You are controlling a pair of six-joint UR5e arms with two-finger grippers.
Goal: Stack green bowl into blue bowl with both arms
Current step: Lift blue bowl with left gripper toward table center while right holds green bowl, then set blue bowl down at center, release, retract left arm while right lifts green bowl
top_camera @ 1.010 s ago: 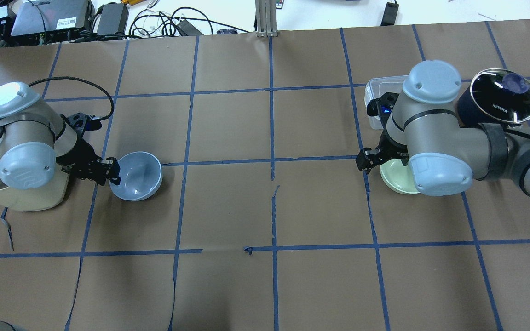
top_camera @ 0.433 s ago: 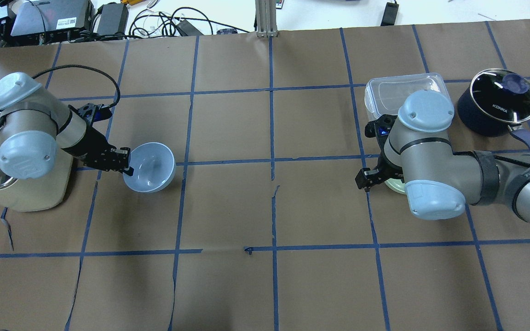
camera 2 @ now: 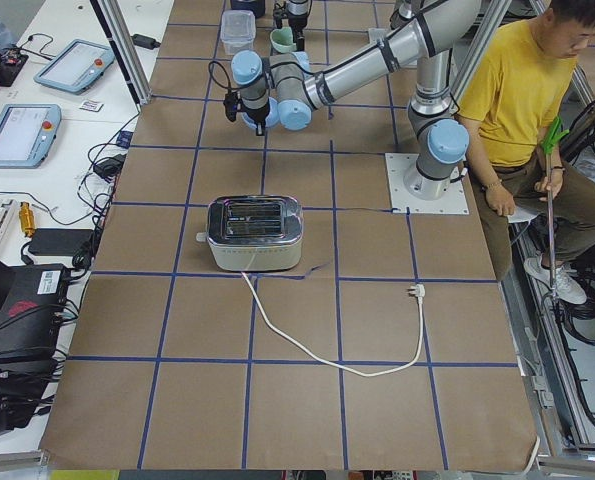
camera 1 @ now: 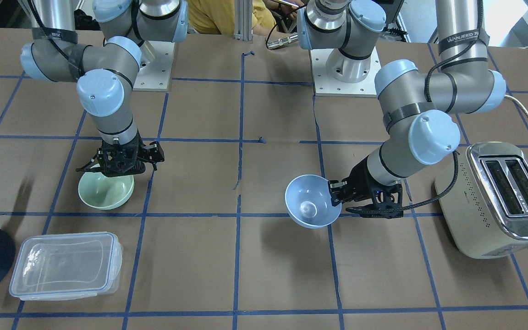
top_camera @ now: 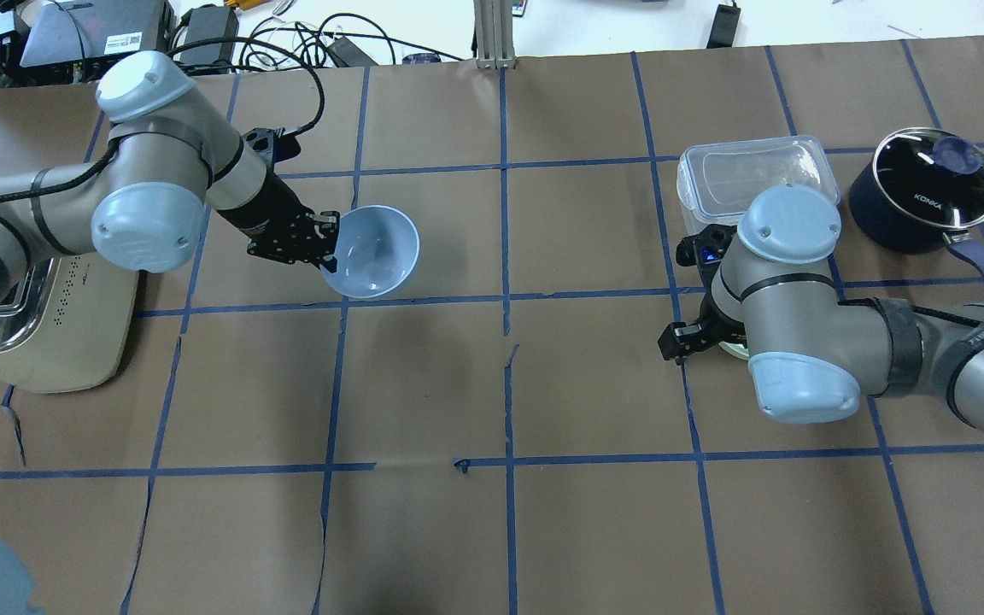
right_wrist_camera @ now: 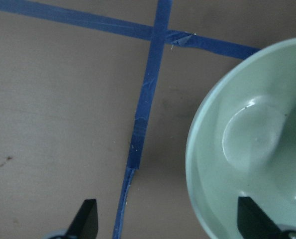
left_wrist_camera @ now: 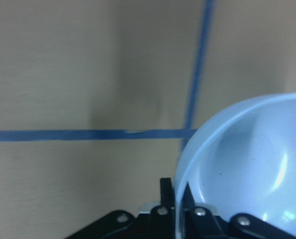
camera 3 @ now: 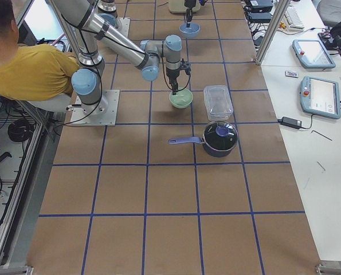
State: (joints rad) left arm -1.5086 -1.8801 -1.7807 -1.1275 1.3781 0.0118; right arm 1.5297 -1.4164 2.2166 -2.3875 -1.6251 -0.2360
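Note:
My left gripper (top_camera: 327,248) is shut on the near rim of the blue bowl (top_camera: 372,250) and holds it tilted above the table, left of centre. The front view shows the bowl (camera 1: 312,207) off the surface, and the left wrist view shows its rim (left_wrist_camera: 227,129) pinched between the jaws. The green bowl (camera 1: 106,191) sits on the table at the right; in the overhead view only a sliver (top_camera: 731,348) shows under the arm. My right gripper (camera 1: 116,170) is open just above it. In the right wrist view, one fingertip is inside the green bowl (right_wrist_camera: 247,139) and one outside.
A toaster (top_camera: 48,325) stands at the left edge. A clear plastic container (top_camera: 744,171) and a dark saucepan with a lid (top_camera: 928,184) stand beyond the green bowl. A person in yellow (camera 2: 522,90) sits behind the robot's base.
My left arm has lifted the blue bowl and carried it away from the toaster, farther out and toward the table's centre. My right gripper has stayed at the green bowl's rim.

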